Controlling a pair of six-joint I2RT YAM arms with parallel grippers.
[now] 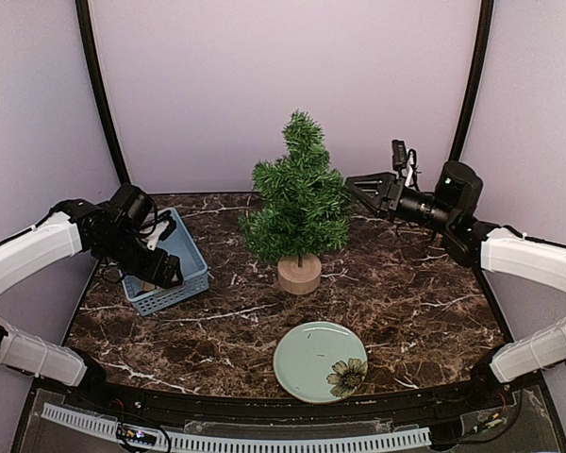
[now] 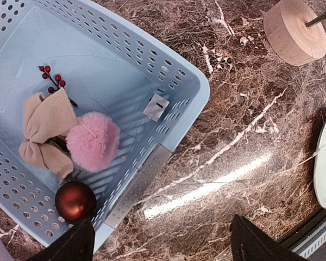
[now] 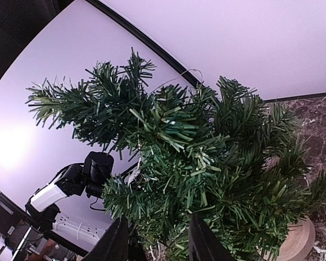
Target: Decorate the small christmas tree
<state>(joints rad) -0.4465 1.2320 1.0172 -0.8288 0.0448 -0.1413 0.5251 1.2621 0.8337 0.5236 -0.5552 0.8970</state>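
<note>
Small christmas tree (image 1: 300,203) upright on its wood stump at mid-counter, long axis vertical, beyond the plate (image 1: 311,363) and right of the blue basket (image 1: 193,269). Right claw (image 3: 155,239) much the nearer, levelled at the tree's right flank with tips at the needles, part-way open and seemingly holding nothing, though foliage crowds the gap. Left claw (image 2: 163,242) spread wide and empty over the basket's near-right rim, tree well apart to its right, brown ball (image 2: 75,200), pink pompom (image 2: 92,141) and beige bow (image 2: 46,128) lying inside; marbled counter (image 1: 406,302) flat, glossy, roomy either side of the stump.
</note>
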